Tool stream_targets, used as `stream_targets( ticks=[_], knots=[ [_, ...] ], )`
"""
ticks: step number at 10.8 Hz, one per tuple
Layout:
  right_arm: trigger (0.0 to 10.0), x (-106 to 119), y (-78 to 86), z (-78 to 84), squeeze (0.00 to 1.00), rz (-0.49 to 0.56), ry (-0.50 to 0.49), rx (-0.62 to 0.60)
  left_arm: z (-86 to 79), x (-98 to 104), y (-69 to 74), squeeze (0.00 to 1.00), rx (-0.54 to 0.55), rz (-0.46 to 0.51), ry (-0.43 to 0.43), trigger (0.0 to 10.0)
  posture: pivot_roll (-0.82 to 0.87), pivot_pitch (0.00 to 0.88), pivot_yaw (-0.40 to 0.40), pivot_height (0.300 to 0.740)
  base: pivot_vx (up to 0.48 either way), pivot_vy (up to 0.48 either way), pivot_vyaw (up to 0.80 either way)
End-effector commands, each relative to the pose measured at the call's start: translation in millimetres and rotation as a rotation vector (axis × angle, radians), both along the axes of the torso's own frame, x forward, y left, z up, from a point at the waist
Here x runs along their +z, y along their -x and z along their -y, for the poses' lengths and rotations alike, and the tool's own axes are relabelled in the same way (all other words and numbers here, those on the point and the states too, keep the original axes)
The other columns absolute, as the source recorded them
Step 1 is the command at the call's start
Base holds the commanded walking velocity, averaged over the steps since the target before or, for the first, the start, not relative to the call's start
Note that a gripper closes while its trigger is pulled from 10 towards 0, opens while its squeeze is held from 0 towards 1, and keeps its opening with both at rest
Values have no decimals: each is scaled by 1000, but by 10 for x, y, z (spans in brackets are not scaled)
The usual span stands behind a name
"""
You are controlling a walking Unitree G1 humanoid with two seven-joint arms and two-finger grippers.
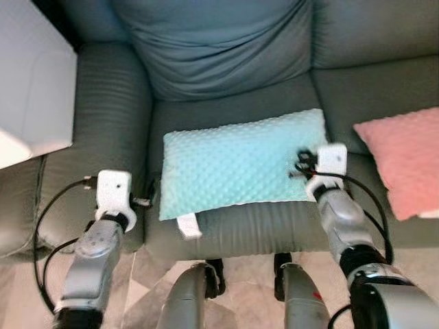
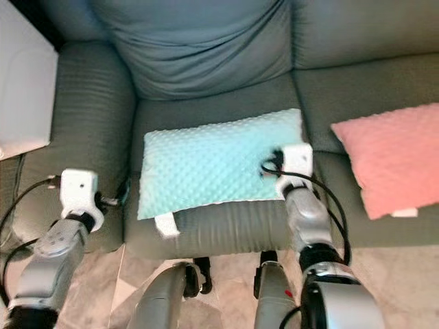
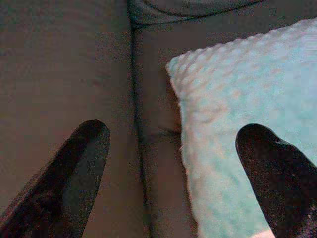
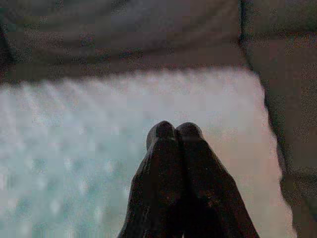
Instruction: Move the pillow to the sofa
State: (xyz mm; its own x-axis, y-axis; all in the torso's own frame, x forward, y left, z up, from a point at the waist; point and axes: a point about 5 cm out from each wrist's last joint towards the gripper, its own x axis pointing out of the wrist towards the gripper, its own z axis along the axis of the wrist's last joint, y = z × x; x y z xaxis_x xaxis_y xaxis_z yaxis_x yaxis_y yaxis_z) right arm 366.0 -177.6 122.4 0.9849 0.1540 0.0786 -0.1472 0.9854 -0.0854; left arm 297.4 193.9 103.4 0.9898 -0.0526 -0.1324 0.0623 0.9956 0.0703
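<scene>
The light teal dimpled pillow (image 1: 240,164) lies flat on the grey sofa's seat (image 1: 226,113), with a white tag (image 1: 187,225) hanging over the front edge. My left gripper (image 3: 173,136) is open at the pillow's left end; one finger is over the armrest side and the other over the pillow (image 3: 237,124). My right gripper (image 4: 174,130) is shut, fingertips pressed together with nothing between them, hovering over the right part of the pillow (image 4: 99,129). From the head it sits at the pillow's right edge (image 1: 302,164).
A pink pillow (image 1: 405,157) lies on the neighbouring seat to the right. A big grey back cushion (image 1: 219,41) leans behind the teal one. A white box-like object (image 1: 34,89) stands beyond the left armrest (image 1: 110,110). My legs (image 1: 185,298) stand against the sofa front.
</scene>
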Motion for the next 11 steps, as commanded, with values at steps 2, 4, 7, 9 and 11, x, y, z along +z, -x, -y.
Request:
stream_targets(
  ticks=[2,4,7,9,11],
  knots=[
    [10000,-67,82,-111,0,15,-18,49,-73,-151,37,0,41,-37,8,10000,9,340,166,740,0,0,0],
    [10000,-110,162,-195,1000,32,1,89,-23,-185,-33,0,42,-24,26,10000,-38,270,131,740,0,0,0],
    [10000,-262,417,-263,1000,18,-9,69,-66,-251,27,0,59,9,61,10000,-93,159,91,740,0,0,0],
    [10000,-274,554,-352,1000,23,-14,71,-124,-228,58,1000,76,74,84,10000,-129,96,71,740,0,0,0],
    [10000,-236,621,-414,1000,35,-11,85,-124,-138,26,1000,80,140,112,10000,-139,68,64,740,0,0,0]
  ],
)
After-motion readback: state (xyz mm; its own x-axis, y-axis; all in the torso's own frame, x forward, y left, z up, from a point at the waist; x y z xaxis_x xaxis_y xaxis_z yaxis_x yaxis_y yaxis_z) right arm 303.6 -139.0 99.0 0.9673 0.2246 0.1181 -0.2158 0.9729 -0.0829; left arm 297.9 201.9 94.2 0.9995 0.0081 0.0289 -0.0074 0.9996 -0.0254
